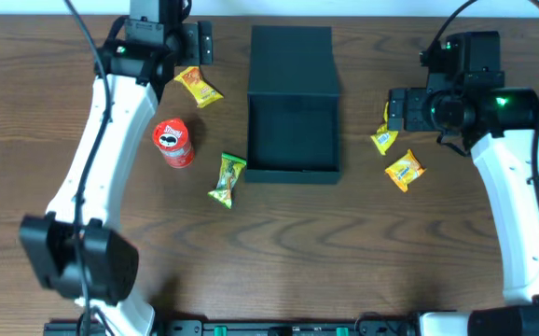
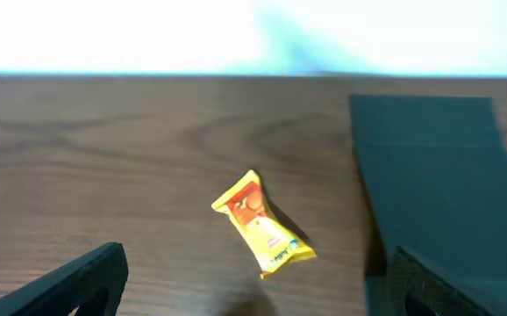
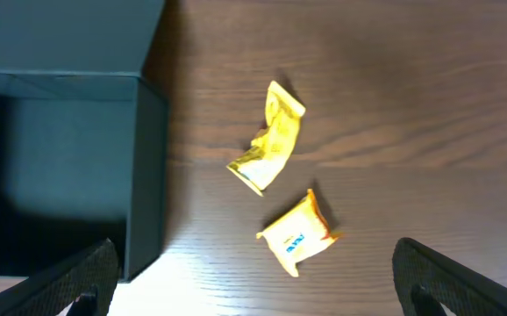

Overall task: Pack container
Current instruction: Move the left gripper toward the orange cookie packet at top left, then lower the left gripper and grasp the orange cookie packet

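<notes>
The container [image 1: 293,140] is a dark teal-green box standing open in the middle of the table, its flap lid [image 1: 291,56] laid back. It also shows in the left wrist view [image 2: 438,167] and the right wrist view [image 3: 69,149]. My left gripper [image 1: 202,43] is open and empty, above a yellow-orange snack packet [image 1: 198,87] [image 2: 262,224] to the left of the box. My right gripper [image 1: 393,110] is open and empty, above two yellow packets to the right of the box: a crumpled one [image 1: 384,138] [image 3: 271,140] and a squarer one [image 1: 404,171] [image 3: 297,237].
A red can [image 1: 173,142] stands left of the box. A green snack packet [image 1: 227,177] lies by the box's front left corner. The tabletop is brown wood [image 1: 344,252]. Arm bases stand at the front edge.
</notes>
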Motion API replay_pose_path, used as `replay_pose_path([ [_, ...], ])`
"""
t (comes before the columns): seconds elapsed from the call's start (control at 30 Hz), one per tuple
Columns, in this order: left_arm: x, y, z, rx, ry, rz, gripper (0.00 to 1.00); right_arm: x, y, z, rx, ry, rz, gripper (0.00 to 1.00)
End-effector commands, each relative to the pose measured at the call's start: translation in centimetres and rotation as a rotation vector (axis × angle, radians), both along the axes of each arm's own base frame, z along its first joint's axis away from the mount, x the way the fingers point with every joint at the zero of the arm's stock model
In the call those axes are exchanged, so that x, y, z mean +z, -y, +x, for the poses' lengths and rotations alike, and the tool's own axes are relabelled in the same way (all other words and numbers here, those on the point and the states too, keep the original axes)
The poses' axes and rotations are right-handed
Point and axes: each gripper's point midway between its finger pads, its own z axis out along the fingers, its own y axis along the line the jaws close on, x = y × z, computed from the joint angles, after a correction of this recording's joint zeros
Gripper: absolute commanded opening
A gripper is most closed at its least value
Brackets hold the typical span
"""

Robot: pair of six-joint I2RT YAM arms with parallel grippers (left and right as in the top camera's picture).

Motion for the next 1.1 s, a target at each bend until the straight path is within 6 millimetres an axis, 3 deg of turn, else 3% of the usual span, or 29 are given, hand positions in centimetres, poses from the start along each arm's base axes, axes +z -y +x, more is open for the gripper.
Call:
replay_pose_path([
  [0.0,-3.4,-1.4,1.8,0.112,-0.050,0.002,0.96,0.8,-0.8,0.2,0.004,0.016,0.062,0.99],
  [0.1,-5.2,-1.2,3.1,0.151,-0.076,-0.030,0.96,0.8,-1.3,0.1,0.018,0.013,0.084,0.99],
  [0.3,-6.5,-1.1,6.4,0.261,-0.098,-0.120,0.99,0.6,-2.2,-0.4,0.044,-0.013,0.131,0.99],
  [0.5,-10.4,-0.7,7.9,0.404,-0.208,-0.392,1.00,0.1,-2.2,-1.4,0.021,-0.061,0.144,0.99],
  [0.57,-12.2,-0.7,8.0,0.430,-0.253,-0.443,0.94,-0.1,-2.2,-1.7,0.020,-0.072,0.144,0.99],
  [0.67,-14.6,-0.6,7.9,0.425,-0.301,-0.440,0.94,-0.2,-2.2,-2.0,0.019,-0.086,0.144,0.99],
  [0.87,-16.6,0.3,7.5,0.405,-0.353,-0.445,0.95,-0.3,-2.2,-2.0,0.006,-0.090,0.150,0.99],
  [1.07,-18.9,0.3,5.8,0.432,-0.447,-0.415,0.95,-0.3,-2.2,-2.0,0.005,-0.090,0.150,0.99],
])
